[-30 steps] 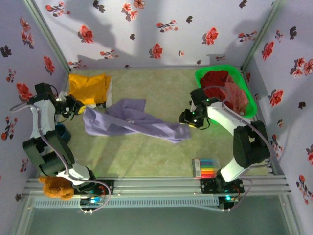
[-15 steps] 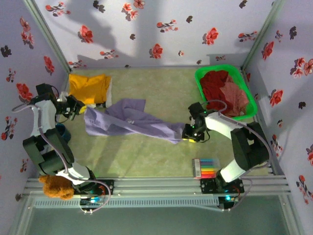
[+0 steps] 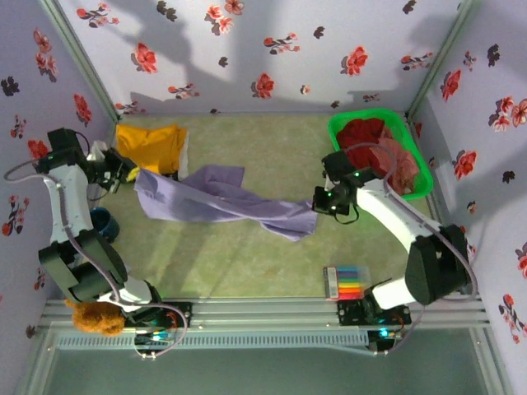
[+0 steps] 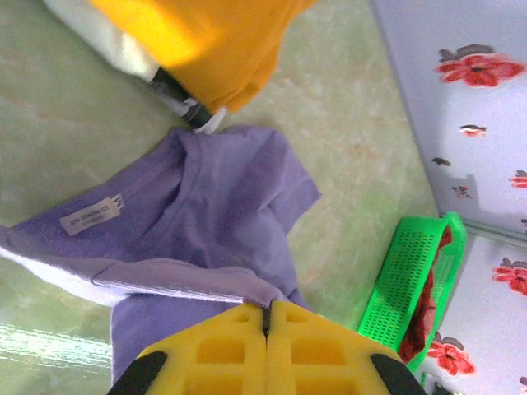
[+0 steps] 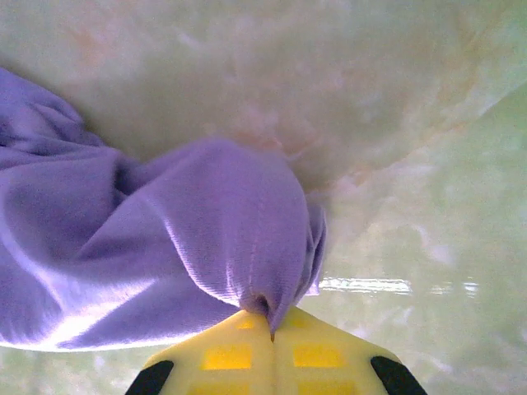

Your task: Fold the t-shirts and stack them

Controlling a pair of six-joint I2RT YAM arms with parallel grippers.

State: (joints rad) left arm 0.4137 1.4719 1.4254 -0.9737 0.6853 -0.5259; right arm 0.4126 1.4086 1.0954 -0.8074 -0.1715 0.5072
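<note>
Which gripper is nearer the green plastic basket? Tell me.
Right. The right gripper, shut on the lavender cloth t-shirt, sits beside the green plastic basket; the left gripper holds its other end across the table.

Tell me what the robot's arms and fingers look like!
The left arm and right arm have white links, black joints and thin grey cables looping alongside. The left end effector and right end effector each have two yellow plastic fingers with square pockets and black corners.

My right gripper (image 5: 272, 327) pinching the purple t-shirt (image 5: 165, 239).
I see the yellow jaws meeting on a bunched fold; the rest lies rumpled on the pale green table (image 5: 395, 99).
</note>
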